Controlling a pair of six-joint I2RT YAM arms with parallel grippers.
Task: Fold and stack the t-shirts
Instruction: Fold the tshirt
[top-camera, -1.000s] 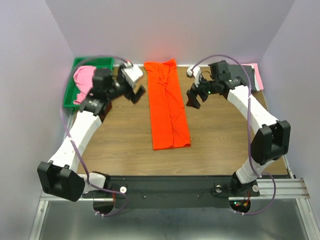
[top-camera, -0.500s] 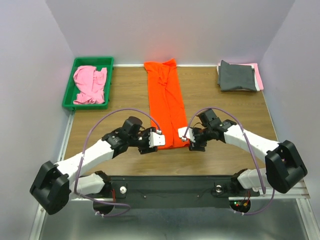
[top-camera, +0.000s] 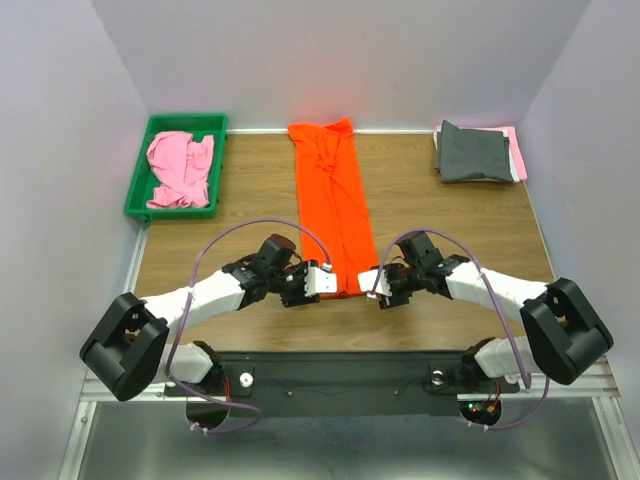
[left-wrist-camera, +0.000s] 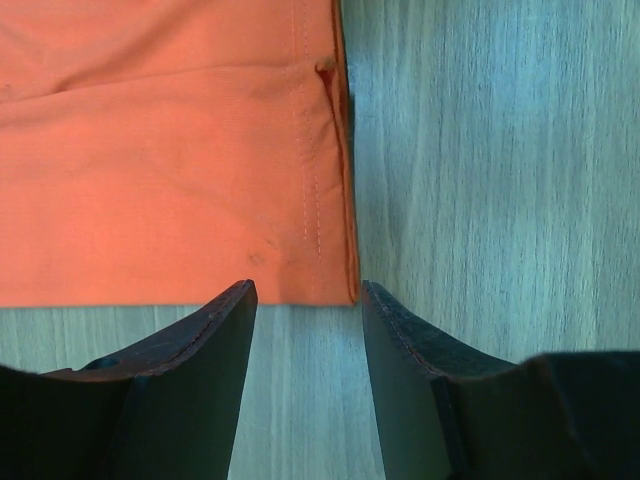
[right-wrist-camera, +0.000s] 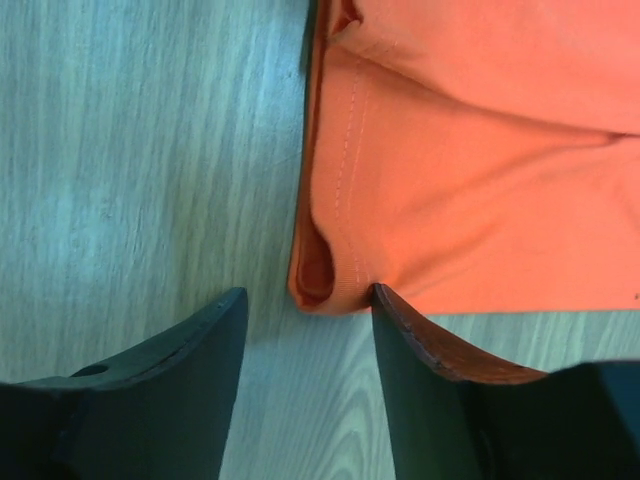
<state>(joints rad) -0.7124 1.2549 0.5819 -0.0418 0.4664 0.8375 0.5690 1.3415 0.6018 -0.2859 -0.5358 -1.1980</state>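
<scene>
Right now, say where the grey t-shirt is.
In the top view, the folded grey t-shirt lies on a pink shirt at the far right corner of the table.

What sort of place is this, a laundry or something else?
Probably a robotics lab test cell, not a laundry: plain walls box in a small wooden table, the left arm and right arm are bolted at its near edge, and one orange t-shirt lies laid out in the middle.

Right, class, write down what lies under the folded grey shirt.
Pink cloth pokes out along the right edge of the grey shirt, so something pink lies beneath. Most of it is covered, so whether it is a folded shirt cannot be seen.
</scene>
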